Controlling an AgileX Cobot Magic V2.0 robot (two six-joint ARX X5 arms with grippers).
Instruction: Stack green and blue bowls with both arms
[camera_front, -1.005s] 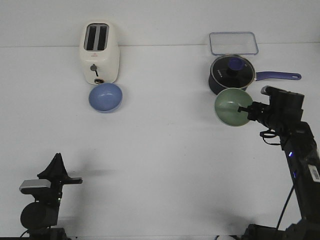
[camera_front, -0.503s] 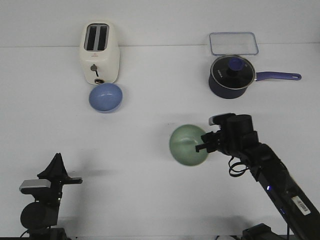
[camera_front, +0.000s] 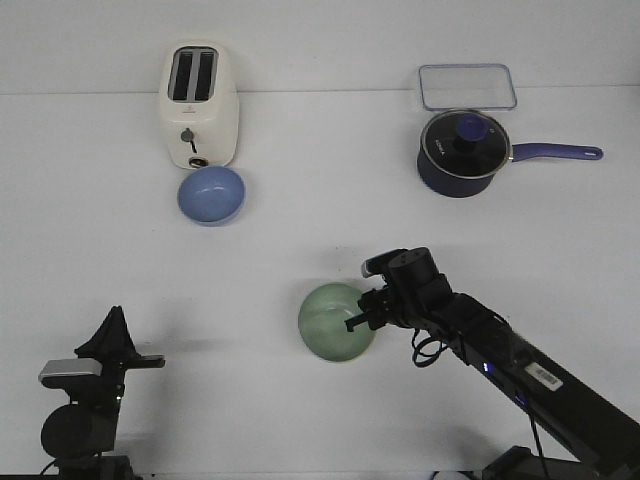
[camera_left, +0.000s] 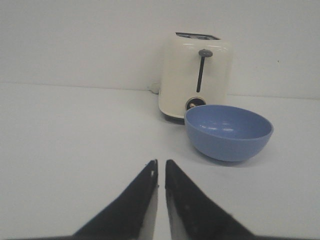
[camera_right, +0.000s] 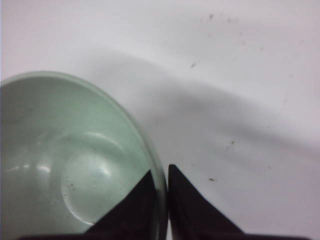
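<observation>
The pale green bowl (camera_front: 335, 322) is near the table's middle front, its rim pinched by my right gripper (camera_front: 358, 320). In the right wrist view one finger is inside the green bowl (camera_right: 65, 160) and one outside, the gripper (camera_right: 161, 175) shut on the rim. The blue bowl (camera_front: 211, 195) sits upright in front of the toaster at the back left; it also shows in the left wrist view (camera_left: 228, 131). My left gripper (camera_front: 110, 345) rests at the front left, far from both bowls; its jaws (camera_left: 160, 166) are nearly together and empty.
A cream toaster (camera_front: 199, 105) stands just behind the blue bowl. A dark navy lidded saucepan (camera_front: 462, 152) with its handle to the right and a clear lid or tray (camera_front: 467, 86) are at the back right.
My right arm has carried the green bowl from beside the saucepan down and left toward the table's middle front. The left arm and the blue bowl have not moved.
</observation>
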